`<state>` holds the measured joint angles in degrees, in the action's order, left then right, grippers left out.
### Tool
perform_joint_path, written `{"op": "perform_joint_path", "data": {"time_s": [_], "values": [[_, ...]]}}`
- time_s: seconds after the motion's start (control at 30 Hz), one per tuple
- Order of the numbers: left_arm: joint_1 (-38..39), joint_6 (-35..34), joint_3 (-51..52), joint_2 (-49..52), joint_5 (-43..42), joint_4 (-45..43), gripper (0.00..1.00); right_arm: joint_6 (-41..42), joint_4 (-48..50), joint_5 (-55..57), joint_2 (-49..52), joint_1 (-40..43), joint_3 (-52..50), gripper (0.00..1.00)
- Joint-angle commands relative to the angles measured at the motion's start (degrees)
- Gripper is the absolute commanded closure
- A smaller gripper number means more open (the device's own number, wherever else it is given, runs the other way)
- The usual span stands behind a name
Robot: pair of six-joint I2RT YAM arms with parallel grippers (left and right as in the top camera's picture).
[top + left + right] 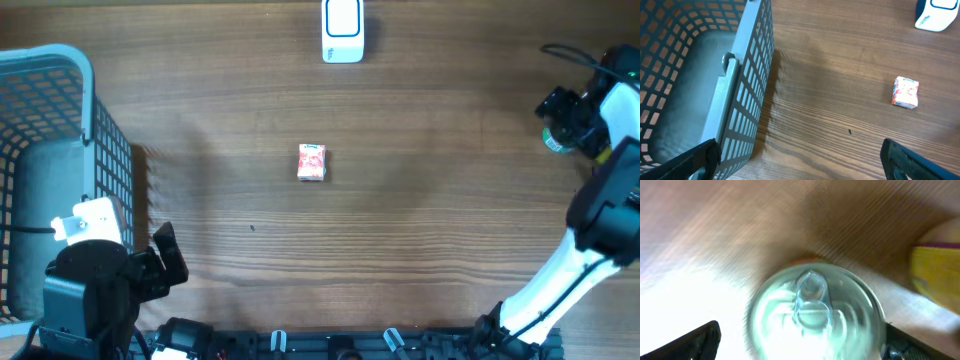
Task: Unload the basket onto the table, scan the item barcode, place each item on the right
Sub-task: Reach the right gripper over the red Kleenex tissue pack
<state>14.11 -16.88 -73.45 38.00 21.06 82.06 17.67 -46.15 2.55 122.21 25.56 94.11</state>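
A small red and white box (312,162) lies flat at the table's middle, also seen in the left wrist view (905,92). The white and blue scanner (343,31) stands at the far edge (936,14). At the far right, my right gripper (556,128) hangs over a green can (552,142). The right wrist view is blurred. It shows the can's silver pull-tab lid (812,312) between the open jaws of the right gripper (800,341), with a clear gap at the left finger. My left gripper (165,258) is open and empty beside the basket (800,162).
A grey plastic basket (100,120) fills the left side, its wall close to my left fingers (747,100). A yellow object with a purple stripe (939,275) lies just right of the can. Bare wooden tabletop (430,220) spreads between the box and both arms.
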Motion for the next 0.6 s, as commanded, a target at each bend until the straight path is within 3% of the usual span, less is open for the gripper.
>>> {"op": "perform_joint_path", "data": {"time_s": [0.0,0.1,0.17,0.23,0.27,0.37,0.4,0.5,0.57], "values": [[-0.2,-0.6,0.1,0.0,-0.5,-0.2,0.0,-0.2,-2.4,0.6,-14.8,-5.0,1.1,0.0],[-0.2,-2.5,0.1,0.0,-0.5,-0.1,0.0,3.3,-9.1,4.8,-24.5,-14.4,1.1,0.0],[-0.2,-3.1,0.1,0.0,-0.5,-0.1,0.0,2.2,-12.8,3.1,-27.8,-25.4,1.1,0.0],[-0.2,-3.1,0.1,0.0,-0.5,-0.1,0.0,-11.0,-14.7,-6.7,-26.9,-35.7,0.6,0.0],[-0.2,-3.1,0.1,0.0,-0.7,-0.1,0.0,-18.6,-15.4,-6.4,-25.4,-41.8,-0.5,0.0],[-0.2,-3.3,0.1,0.0,-1.1,0.1,0.0,-18.3,-18.5,-9.5,-19.9,-52.2,-0.9,0.0],[-0.2,-3.3,0.1,0.0,-1.4,0.1,0.0,-20.5,-18.6,-10.7,-18.5,-53.9,-0.9,0.0],[-0.2,-3.3,0.1,0.0,-1.6,0.2,0.0,-39.3,-18.7,-10.8,-12.8,-58.7,-0.9,0.04],[-0.2,-3.3,0.1,0.0,-1.6,0.7,0.0,-43.2,-17.2,-12.7,-8.1,-59.3,-0.9,0.0]]}}
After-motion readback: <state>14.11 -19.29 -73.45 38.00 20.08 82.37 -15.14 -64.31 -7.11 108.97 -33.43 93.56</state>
